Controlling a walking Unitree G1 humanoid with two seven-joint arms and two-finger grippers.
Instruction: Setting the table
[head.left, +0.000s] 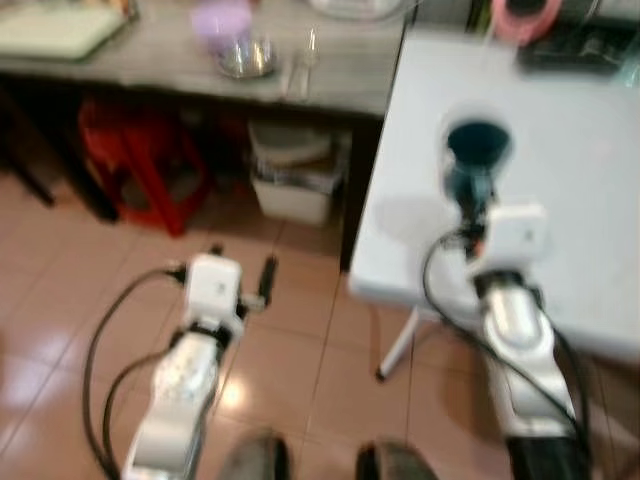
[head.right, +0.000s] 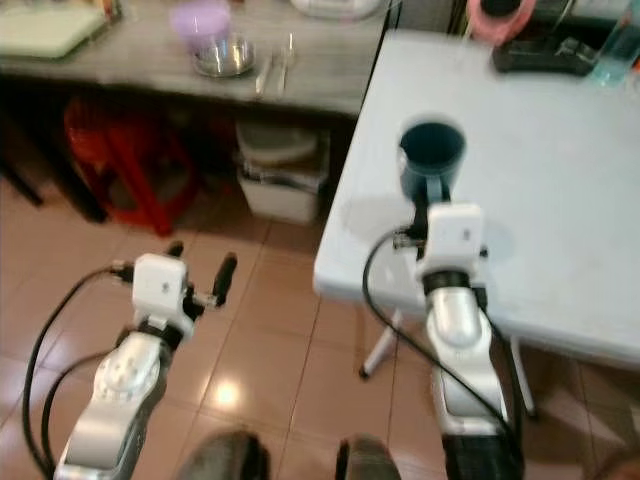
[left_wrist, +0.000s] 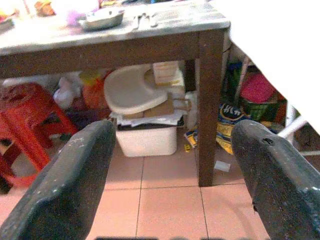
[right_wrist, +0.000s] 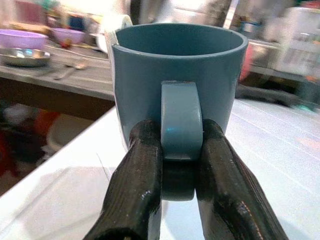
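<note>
A blue mug (head.right: 432, 150) is upright over the near left part of the white table (head.right: 560, 200). My right gripper (right_wrist: 181, 131) is shut on the mug's handle (right_wrist: 181, 117), one black finger on each side. The mug is lifted clear of the tabletop. My left gripper (head.right: 200, 262) hangs over the tiled floor to the left of the table, open with nothing between its fingers (left_wrist: 75, 175).
A grey-topped side table (head.right: 120, 60) runs along the back left with a metal bowl (head.right: 225, 58), a purple bowl (head.right: 200, 20) and cutlery (head.right: 275, 65). Under it stand a red stool (head.right: 120, 150) and a white bin (head.right: 280, 185). A black tray (head.right: 545, 55) lies at the white table's far edge.
</note>
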